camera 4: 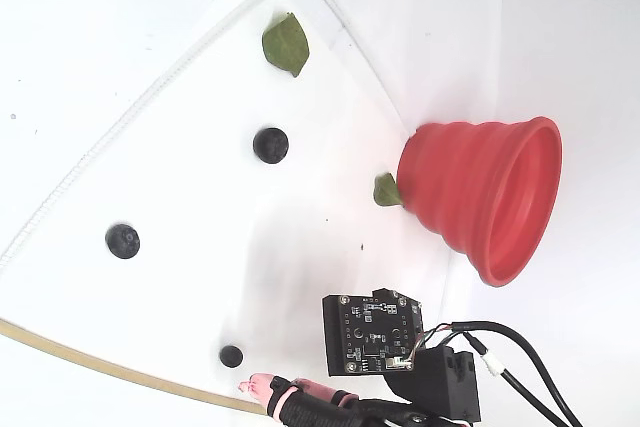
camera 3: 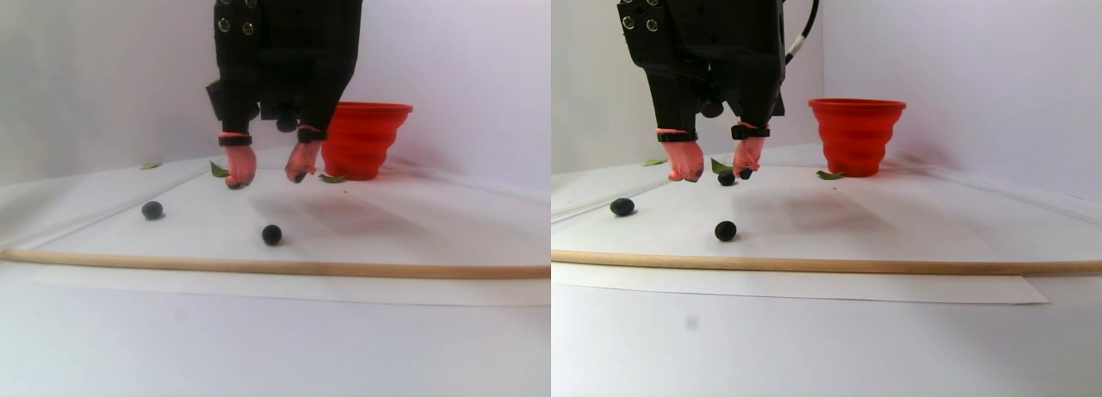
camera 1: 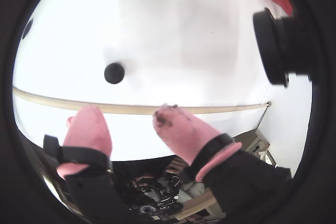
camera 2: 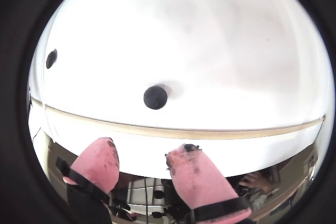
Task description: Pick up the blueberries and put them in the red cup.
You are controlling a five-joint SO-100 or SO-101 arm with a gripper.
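The red cup (camera 4: 487, 197) is the largest thing in the scene: a ribbed, stepped cone with a wide flared rim and a soft, matte look. In the fixed view it sits at the right on the white table (camera 4: 120, 57), its rim facing right in that sideways picture; in the stereo pair view it stands upright at the far side, right of the arm (camera 3: 366, 139).

The black arm (camera 3: 284, 52) hangs down from the top of the stereo pair view, ending in the gripper (camera 3: 269, 171), whose two pink-covered fingers (camera 1: 86, 127) are spread apart with nothing between them. Their tips are smudged dark and hover just above the table.

A long pale wooden rod (camera 3: 275, 266) lies across the near side of the table, left to right.

Two green leaves show in the fixed view: a larger leaf (camera 4: 286, 43) at the far top, and a small leaf (camera 4: 387, 190) touching the cup's narrow base.

Three blueberries are visible in the fixed view, small, round and blue-black, all on the table well apart from the cup: one berry (camera 4: 270, 144) toward the big leaf, one (camera 4: 122, 240) at the left, and the smallest (camera 4: 231, 355) near the fingertips. In a wrist view one berry (camera 2: 155, 97) lies beyond the open fingers, on the far side of the rod.
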